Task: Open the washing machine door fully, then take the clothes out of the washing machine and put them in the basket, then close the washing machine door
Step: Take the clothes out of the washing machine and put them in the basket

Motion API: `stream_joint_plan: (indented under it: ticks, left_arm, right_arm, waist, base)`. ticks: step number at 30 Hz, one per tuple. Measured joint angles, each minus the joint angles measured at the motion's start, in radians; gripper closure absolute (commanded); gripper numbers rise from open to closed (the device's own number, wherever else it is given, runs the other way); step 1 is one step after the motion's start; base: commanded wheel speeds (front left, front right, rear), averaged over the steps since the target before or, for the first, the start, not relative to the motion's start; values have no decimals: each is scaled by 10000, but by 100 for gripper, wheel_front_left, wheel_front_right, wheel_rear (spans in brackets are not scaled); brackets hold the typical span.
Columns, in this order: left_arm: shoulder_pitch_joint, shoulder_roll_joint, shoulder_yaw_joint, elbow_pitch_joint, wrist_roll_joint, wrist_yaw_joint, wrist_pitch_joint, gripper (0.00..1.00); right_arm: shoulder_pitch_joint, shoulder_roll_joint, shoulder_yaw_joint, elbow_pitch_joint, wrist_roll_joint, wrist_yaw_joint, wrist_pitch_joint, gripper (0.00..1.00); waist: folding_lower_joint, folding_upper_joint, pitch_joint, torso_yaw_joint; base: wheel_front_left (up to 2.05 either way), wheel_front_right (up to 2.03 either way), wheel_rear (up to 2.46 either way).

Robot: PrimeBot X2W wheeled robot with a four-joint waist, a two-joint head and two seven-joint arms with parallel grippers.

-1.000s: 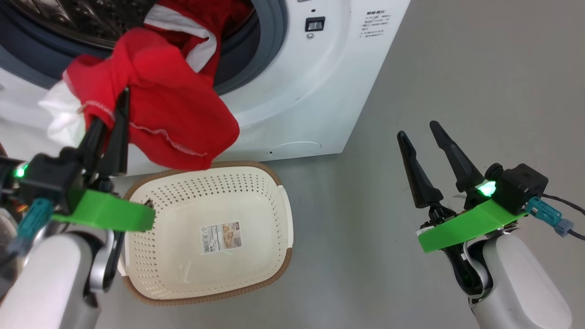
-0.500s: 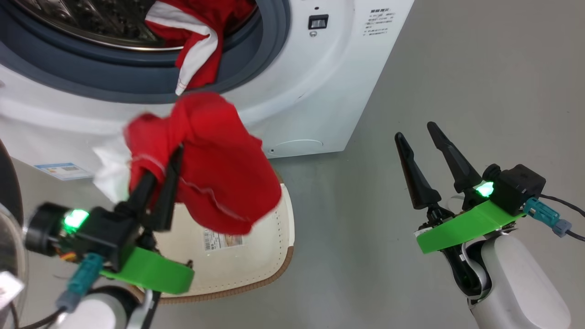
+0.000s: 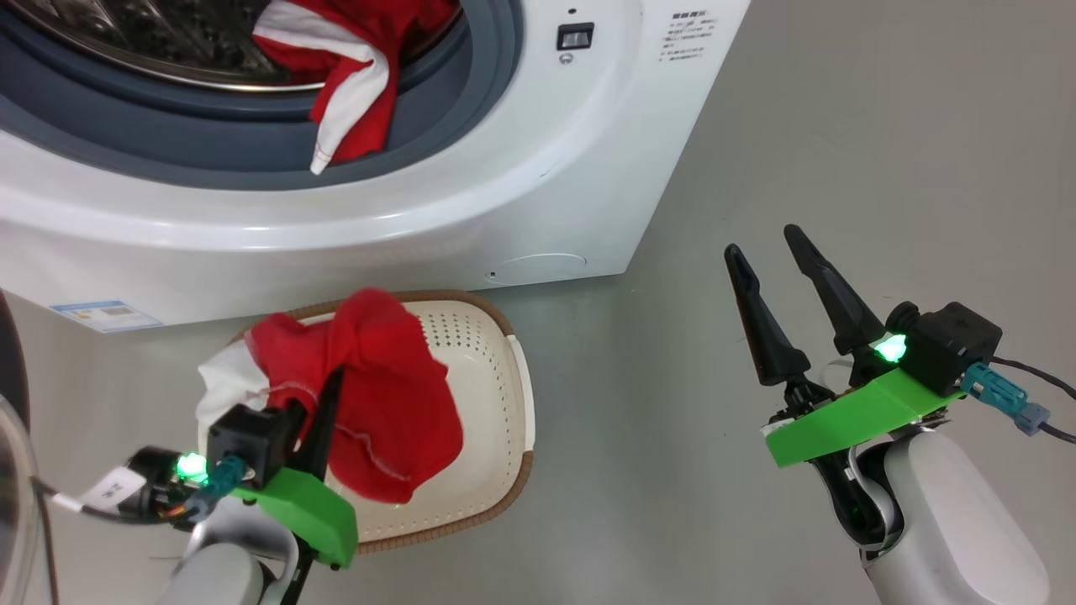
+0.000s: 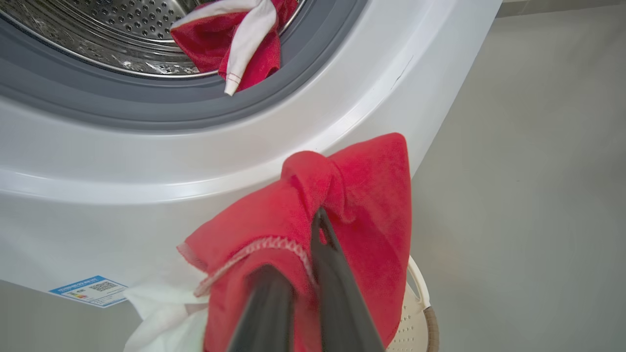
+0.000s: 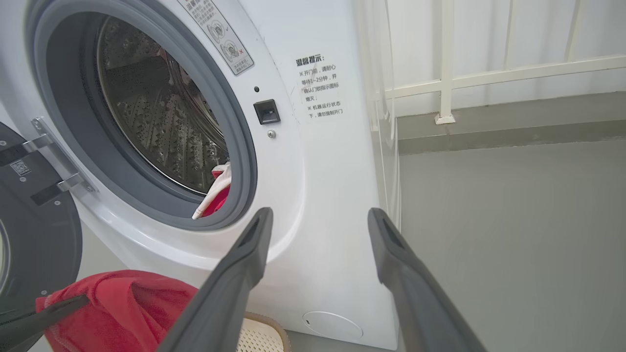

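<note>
My left gripper (image 3: 326,388) is shut on a red garment with white trim (image 3: 382,395), which hangs over the cream basket (image 3: 523,395) on the floor in front of the white washing machine (image 3: 521,168). In the left wrist view the garment (image 4: 367,195) drapes over my left gripper (image 4: 305,234). More red-and-white clothes (image 3: 349,76) lie in the drum and spill over the grey gasket. The washing machine door (image 5: 34,244) stands swung open at the left. My right gripper (image 3: 767,239) hangs open and holds nothing, over the floor to the right of the machine.
Bare grey floor (image 3: 841,126) stretches to the right of the machine and the basket. A white railing (image 5: 489,83) runs along the wall behind. A blue label sticker (image 3: 105,315) sits low on the machine's front.
My left gripper has carried the red garment down from the drum opening to just over the basket. The head camera has shifted slightly. My right arm has not moved.
</note>
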Motion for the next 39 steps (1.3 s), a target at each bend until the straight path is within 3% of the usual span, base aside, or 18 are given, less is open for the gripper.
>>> stream_joint_plan:
  ticks: [6, 13, 18, 20, 21, 30, 39]
  left_arm:
    - [-879, -420, -159, 2656, -69, -314, -777, 100]
    - [-1904, -988, -558, 5515, 4, -984, -1129, 100]
    - [-2518, -1411, -545, 7016, 19, -1106, -1444, 100]
    - [-2683, -1593, -481, 7545, -171, -1358, -1469, 13]
    - [-2739, -1659, -487, 7772, -182, -1356, -1530, 0]
    - [-2982, -1822, -453, 8466, -230, -1534, -1714, 0]
    - [-2903, -1724, -25, 7235, -50, -1521, -1716, 0]
  right_arm:
    - [-3, -2, -2, 0, 0, 0, 0, 0]
    - [-7, 4, 6, 4, 0, 0, 0, 0]
    - [-11, 15, 27, 6, 0, 0, 0, 0]
    - [-11, 35, 63, 10, 0, 0, 0, 0]
    - [-12, 46, 98, 17, 0, 0, 0, 0]
    - [-12, 59, 117, 25, 2, 0, 0, 0]
    - [-12, 48, 88, 54, 2, 0, 0, 0]
  waist:
    - [0, 0, 45, -93]
    - [0, 0, 107, -144]
    - [0, 0, 144, -171]
    - [0, 0, 157, -187]
    - [0, 0, 159, -203]
    - [0, 0, 198, -220]
    - [0, -1, 129, -71]
  base:
    - [0, 0, 0]
    - [0, 0, 0]
    - [0, 0, 0]
    - [0, 0, 0]
    - [0, 0, 0]
    - [0, 0, 0]
    - [0, 0, 0]
